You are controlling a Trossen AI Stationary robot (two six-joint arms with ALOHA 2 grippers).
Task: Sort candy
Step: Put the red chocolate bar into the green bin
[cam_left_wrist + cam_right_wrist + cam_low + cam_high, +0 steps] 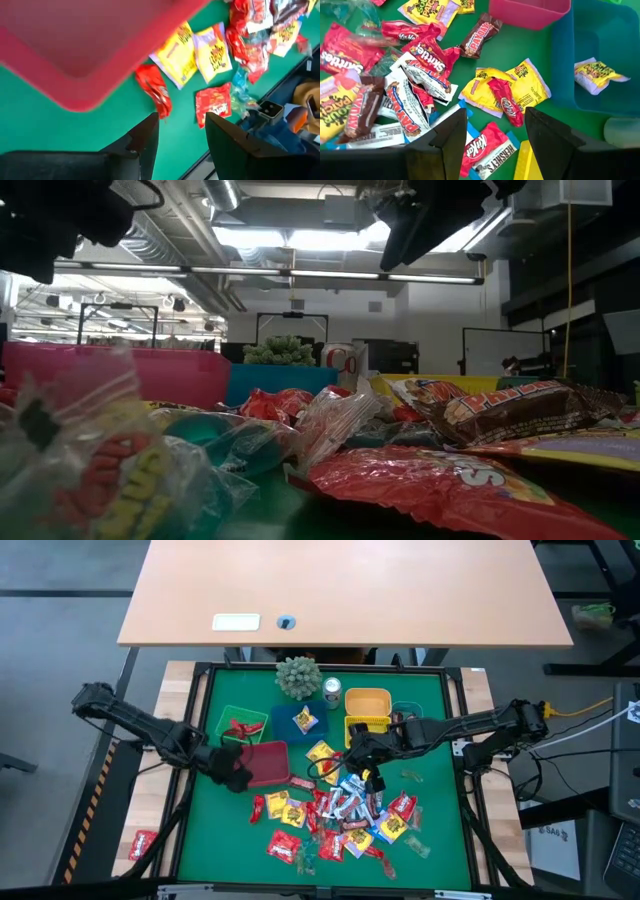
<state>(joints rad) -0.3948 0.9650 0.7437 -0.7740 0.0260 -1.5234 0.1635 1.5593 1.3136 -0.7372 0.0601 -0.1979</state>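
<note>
Candy (340, 815) heaped at the counter's (440, 840) six o'clock, left tool (235, 776) held open and empty by the red bin (268, 762), right tool (358, 766) poised open, empty, over the pile

Green-topped table (440, 840) — candy (340, 815) heaped at centre, coloured bins (268, 762), silver can (332, 691), small plant (298, 676).

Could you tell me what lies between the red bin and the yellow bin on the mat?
In the high view, a blue bin holding one yellow candy sits between the red bin and the yellow bin.
</note>
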